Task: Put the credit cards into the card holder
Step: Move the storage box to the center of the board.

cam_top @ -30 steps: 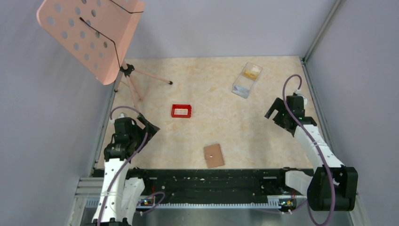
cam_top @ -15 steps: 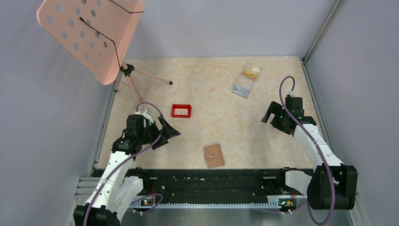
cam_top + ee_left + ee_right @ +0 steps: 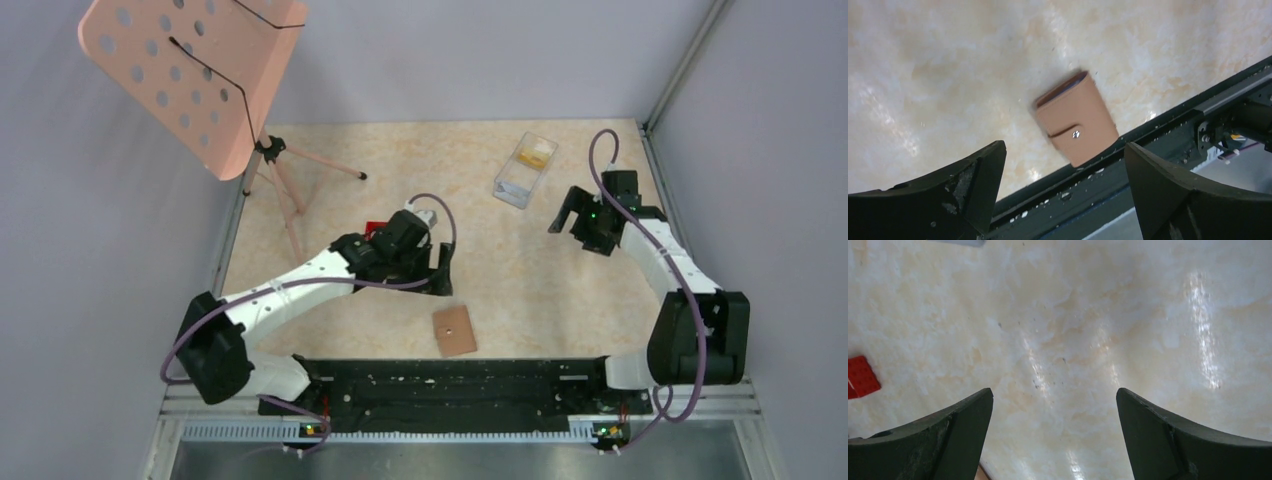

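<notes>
The card holder point(image 3: 455, 330) is a tan wallet lying closed near the table's front edge, its stud facing up. In the left wrist view the card holder point(image 3: 1077, 125) lies ahead of my fingers, slightly blurred. My left gripper point(image 3: 440, 268) hangs open just behind it, nothing between the jaws point(image 3: 1063, 146). A yellow-orange credit card point(image 3: 537, 152) and a pale one point(image 3: 513, 188) lie in a clear plastic box point(image 3: 526, 168) at the back right. My right gripper point(image 3: 572, 222) is open over bare table point(image 3: 1054, 390), in front and to the right of that box.
A small red tray point(image 3: 374, 226) is mostly hidden under my left arm; its corner shows in the right wrist view point(image 3: 860, 377). A pink perforated music stand point(image 3: 190, 75) on a tripod point(image 3: 300, 170) fills the back left. Grey walls enclose the table.
My left arm has swung from the table's left edge out over the middle, covering the red tray and stopping behind the wallet. My right gripper has shifted back and a little left towards the clear box.
</notes>
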